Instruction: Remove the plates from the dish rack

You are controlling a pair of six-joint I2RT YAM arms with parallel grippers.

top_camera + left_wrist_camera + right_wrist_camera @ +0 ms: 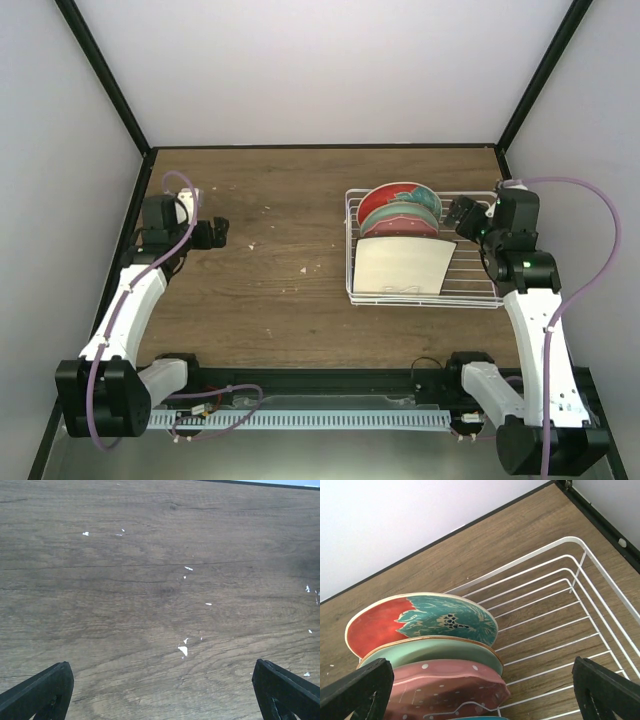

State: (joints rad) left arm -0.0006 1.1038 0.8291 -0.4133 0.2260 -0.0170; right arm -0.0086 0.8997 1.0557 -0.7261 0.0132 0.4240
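- The wooden table (290, 210) is seen filling the middle of the top view, with small white flecks scattered on it.
- The dish rack (470, 296) is placed right of centre in the top view. Its white wires (560, 605) are seen running across the right half of the right wrist view.
- The plates are stood on edge in the rack's left part. The beige square plate (400, 266) is set lowest in the frame, with the red-and-teal plate (398, 193) uppermost.
- In the right wrist view the mint green plate (435, 652) and then the pink polka-dot plate (450, 687) are stacked against the red-and-teal one.
- The right gripper (462, 214) is held by the rack's upper right rim, with its fingers (360, 685) spread wide. Nothing is gripped or touched.
- The left gripper (213, 232) is held at centre left over bare wood, with its fingers (45, 690) spread wide and nothing between them.
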